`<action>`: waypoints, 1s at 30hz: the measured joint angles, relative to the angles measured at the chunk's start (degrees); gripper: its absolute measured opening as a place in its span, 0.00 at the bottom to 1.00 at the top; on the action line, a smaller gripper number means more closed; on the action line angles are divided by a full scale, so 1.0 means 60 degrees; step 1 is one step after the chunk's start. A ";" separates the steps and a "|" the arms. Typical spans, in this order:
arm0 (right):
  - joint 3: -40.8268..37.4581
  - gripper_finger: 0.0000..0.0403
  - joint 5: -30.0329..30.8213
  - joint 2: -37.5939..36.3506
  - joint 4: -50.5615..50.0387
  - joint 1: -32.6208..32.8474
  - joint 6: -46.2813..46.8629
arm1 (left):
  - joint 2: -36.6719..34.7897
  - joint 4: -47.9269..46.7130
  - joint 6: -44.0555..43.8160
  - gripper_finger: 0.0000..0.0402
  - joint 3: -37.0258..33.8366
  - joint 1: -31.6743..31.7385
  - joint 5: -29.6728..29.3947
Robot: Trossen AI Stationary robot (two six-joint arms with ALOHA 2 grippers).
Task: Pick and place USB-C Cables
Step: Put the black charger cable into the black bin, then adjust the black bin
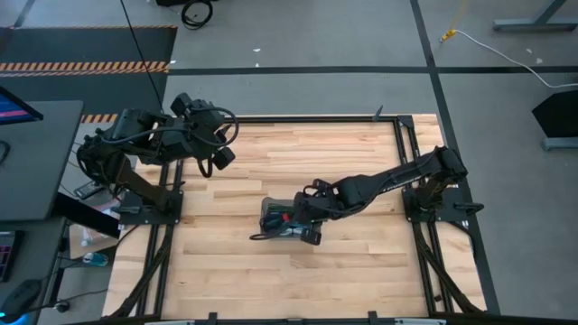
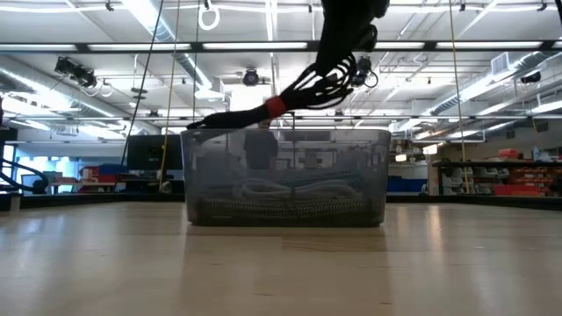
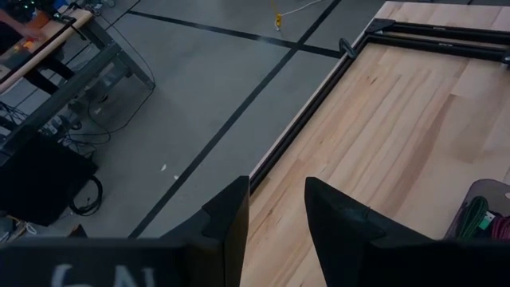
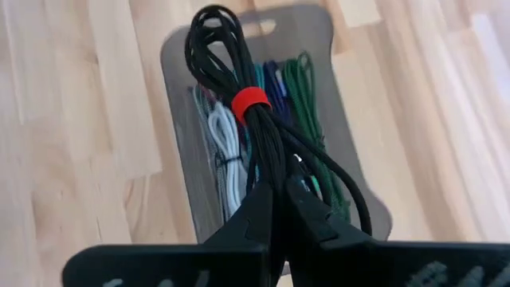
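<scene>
ITEM: cable sort, status mid-task.

Tray [image 1: 271,209]: translucent grey box, centre of table [image 1: 361,262]. Low view shows its front wall [image 2: 285,175] w/ coils lying along the bottom.

Held item: black cable [image 4: 239,72], coiled bundle w/ red tie band. Right gripper [image 4: 280,199] pinches it, fingers pressed together on the loops near one end; rest of bundle sticks out past the fingertips. Low view: bundle [image 2: 290,96] hangs tilted above the tray rim, not touching it as far as can be told. High view: right gripper [image 1: 302,226] sits over the tray's near end, arm stretched in from the right side.

Already in tray (right wrist view): white cable [image 4: 225,147], green cable [image 4: 307,96], a purple or blue one [image 4: 272,80] between them, partly hidden behind the held bundle. Others may lie beneath; count not possible.

Left gripper [image 3: 275,215]: idle, fingers spread w/ clear gap, nothing between them. Parked up at far-left corner of table, well apart from tray.

Loose cables on table: none visible in high view.

Progress est.: late. Several cables binned; black one is over the tray, not yet released. Remaining, by judgement: lower or drop it in, then withdraw. Looks like the last one.
</scene>
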 joint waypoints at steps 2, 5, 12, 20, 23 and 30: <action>-0.0222 0.04 -0.0171 0.0000 0.0247 0.0034 0.0188 | 0.0000 0.0000 0.0001 0.32 0.0000 0.0000 0.0002; -0.0764 0.04 -0.0257 0.0002 0.0673 0.0099 0.0503 | 0.0000 0.0000 0.0000 0.32 0.0000 0.0000 0.0001; -0.1899 0.04 -0.0409 0.0007 0.1590 0.0249 0.1324 | 0.0000 0.0000 -0.0004 0.32 0.0000 0.0002 0.0002; -0.2802 0.07 -0.0463 0.0007 0.2356 0.0397 0.1589 | 0.0000 0.0000 -0.0008 0.32 0.0000 0.0004 0.0196; -0.2793 0.17 -0.0474 0.0007 0.2508 0.0448 0.1510 | 0.0004 0.0000 -0.0011 0.32 0.0000 0.0000 0.0362; -0.1743 0.34 -0.0033 0.0015 0.1945 0.0449 0.0462 | 0.0000 0.0000 -0.0011 0.32 0.0000 0.0000 0.0363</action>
